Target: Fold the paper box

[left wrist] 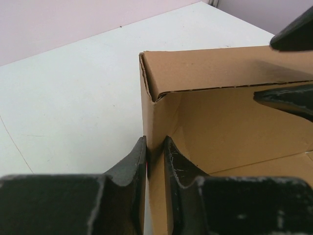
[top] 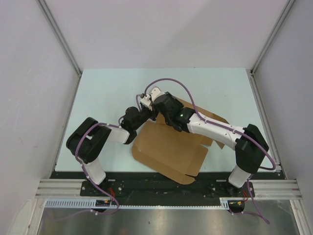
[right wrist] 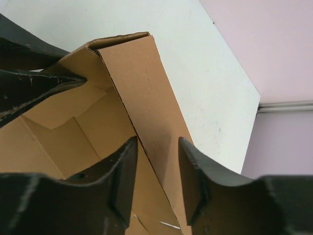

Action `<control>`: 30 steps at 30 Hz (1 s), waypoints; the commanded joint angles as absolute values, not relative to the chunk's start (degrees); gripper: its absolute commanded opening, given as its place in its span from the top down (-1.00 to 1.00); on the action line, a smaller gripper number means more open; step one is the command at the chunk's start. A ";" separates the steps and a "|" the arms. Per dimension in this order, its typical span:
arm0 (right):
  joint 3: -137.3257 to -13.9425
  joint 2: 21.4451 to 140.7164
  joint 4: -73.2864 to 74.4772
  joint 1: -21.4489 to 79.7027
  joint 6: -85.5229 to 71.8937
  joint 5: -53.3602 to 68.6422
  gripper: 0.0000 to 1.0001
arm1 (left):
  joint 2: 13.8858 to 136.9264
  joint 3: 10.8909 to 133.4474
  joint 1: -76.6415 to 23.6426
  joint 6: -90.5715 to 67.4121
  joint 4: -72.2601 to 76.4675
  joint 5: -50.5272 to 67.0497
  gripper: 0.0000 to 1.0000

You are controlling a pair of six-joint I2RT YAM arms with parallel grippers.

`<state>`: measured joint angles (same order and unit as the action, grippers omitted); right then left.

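The paper box (top: 166, 152) is brown cardboard, partly folded: a flat rounded panel lies toward the near edge, and walls stand up at the far end under both grippers. In the left wrist view my left gripper (left wrist: 154, 142) is shut on the upright side wall of the box (left wrist: 220, 63) at its corner. In the right wrist view my right gripper (right wrist: 157, 147) is open, its fingers straddling the folded-over far wall (right wrist: 142, 83) without clamping it. From above, the left gripper (top: 146, 112) and the right gripper (top: 159, 108) meet at the box's far corner.
The pale blue-white table (top: 107, 93) lies inside white enclosure walls with metal corner posts (top: 61, 39). A metal rail (top: 161, 188) runs along the near edge by the arm bases. A purple cable (top: 176, 85) loops above the right arm.
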<state>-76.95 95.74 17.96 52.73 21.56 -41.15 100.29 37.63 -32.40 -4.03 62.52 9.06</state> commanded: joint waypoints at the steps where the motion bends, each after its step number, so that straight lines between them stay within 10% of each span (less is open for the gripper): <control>1: -76.64 96.33 12.83 53.17 24.08 -45.00 0.21 | 98.17 38.23 -32.78 -2.46 63.90 7.65 0.85; 26: -73.21 95.01 13.09 53.44 19.79 -45.71 1.00 | 98.70 35.86 -33.40 -11.59 69.07 5.80 0.56; 30: -73.21 94.83 14.50 53.44 17.85 -45.00 1.00 | 99.40 34.81 -33.66 -14.94 71.01 5.80 0.09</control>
